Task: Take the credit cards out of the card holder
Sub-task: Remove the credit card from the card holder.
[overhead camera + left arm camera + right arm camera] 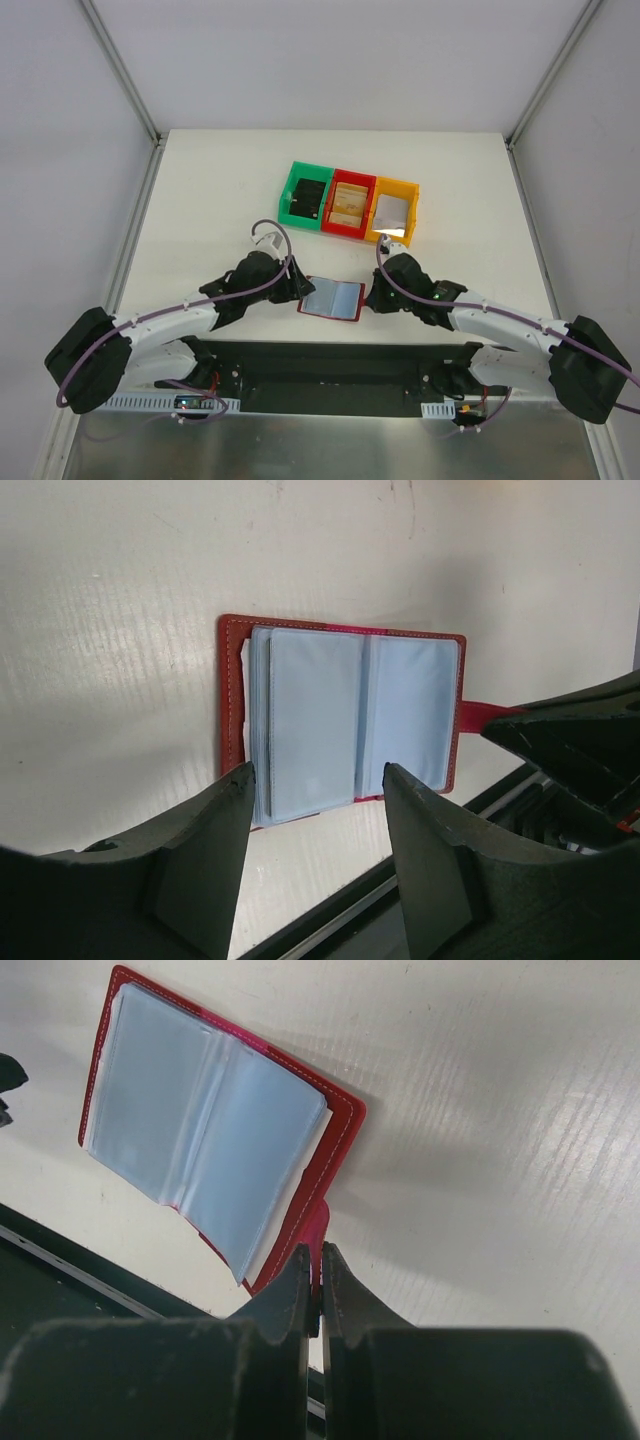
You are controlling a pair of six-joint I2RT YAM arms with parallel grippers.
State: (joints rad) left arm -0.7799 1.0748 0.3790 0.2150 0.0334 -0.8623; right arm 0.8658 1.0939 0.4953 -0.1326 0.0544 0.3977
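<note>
Toward 6 o'clock on the white table [200, 180] the dark red folding card holder [332, 297] lies open, long axis 9-to-3, the left tool [318, 780] spread apart at its 9, the right tool [317, 1255] apparently clamped on its short red strap tab [312, 1222] at 3.

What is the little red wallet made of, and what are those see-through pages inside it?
The card holder cover looks like leather or faux leather, I can't tell which: dark red and smooth, with pale stitching along its edge. The pages inside look like thin, soft clear plastic: glossy, slightly wavy, with a grey-blue tint.
</note>
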